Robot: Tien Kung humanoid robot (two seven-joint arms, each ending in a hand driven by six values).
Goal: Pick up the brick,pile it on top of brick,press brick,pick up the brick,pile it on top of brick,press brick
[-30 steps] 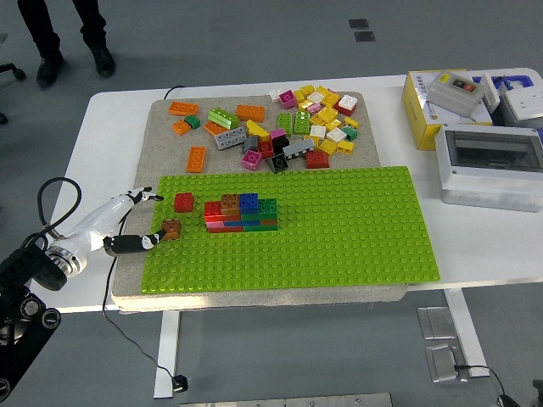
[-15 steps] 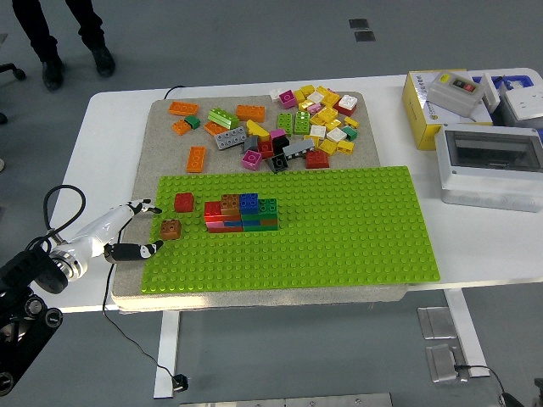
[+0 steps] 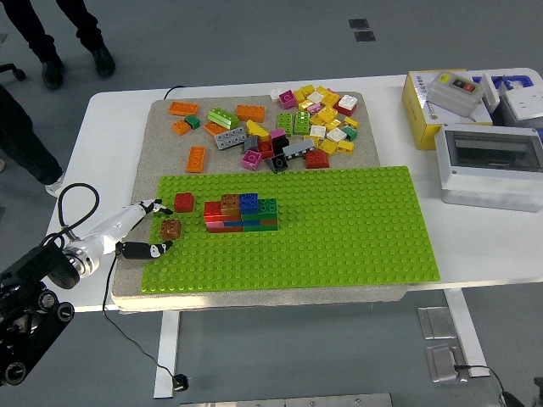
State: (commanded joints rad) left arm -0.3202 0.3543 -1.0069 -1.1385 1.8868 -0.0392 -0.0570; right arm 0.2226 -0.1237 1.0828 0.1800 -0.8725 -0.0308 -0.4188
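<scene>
My left hand (image 3: 146, 227) sits at the left edge of the green baseplate (image 3: 339, 229), fingers spread and holding nothing. The brown brick (image 3: 170, 228) rests on the plate between index and thumb, seemingly just clear of both. I judge the pick-up is next: I'd close both fingers squarely on opposite sides, lift straight up, then carry it right onto the brick stack (image 3: 242, 214), studs aligned, before pressing. The red brick (image 3: 184, 202) nearby mustn't get nudged.

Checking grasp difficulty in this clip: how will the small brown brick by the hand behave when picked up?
The brown brick looks rigid, small and probably light. Sitting on the studded green baseplate, it may resist lifting. The left robot hand brackets it with open fingers; slipping seems possible.
</scene>
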